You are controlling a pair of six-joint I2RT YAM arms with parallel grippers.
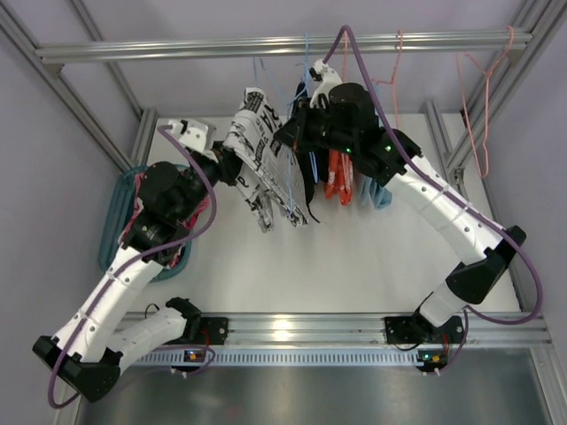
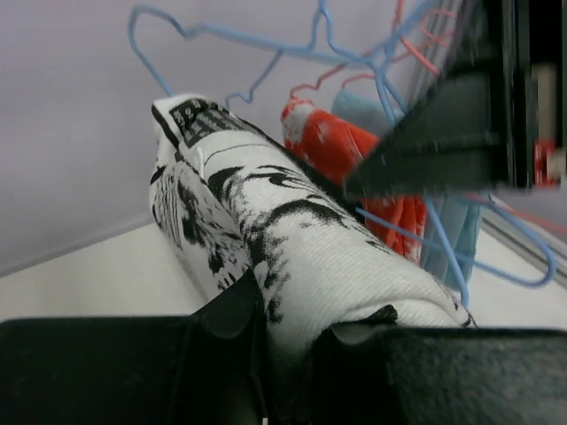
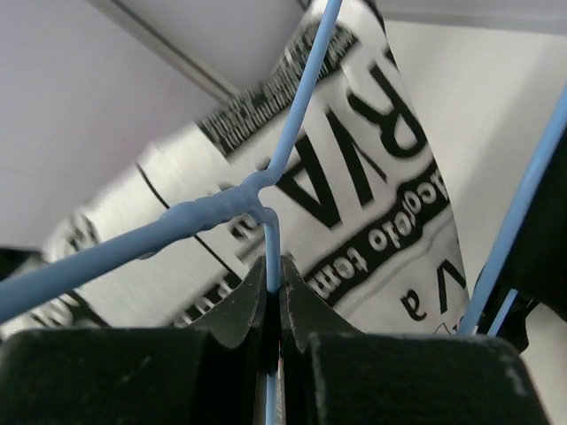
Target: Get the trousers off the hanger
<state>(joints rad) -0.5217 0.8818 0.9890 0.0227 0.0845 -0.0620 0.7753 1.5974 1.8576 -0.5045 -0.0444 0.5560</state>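
The white trousers with dense black print hang folded over a blue wire hanger under the top rail. My left gripper is shut on the folded fabric from the left; in the left wrist view the cloth bulges out between the two fingers. My right gripper is shut on the hanger's thin blue wire, just below its twisted neck, with the printed fabric behind it. The pink pair does not show clearly.
An orange-red garment and a light blue one hang right of the trousers. Empty pink wire hangers hang from the rail at the right. A teal basket with red-and-pink cloth in it stands at the table's left edge.
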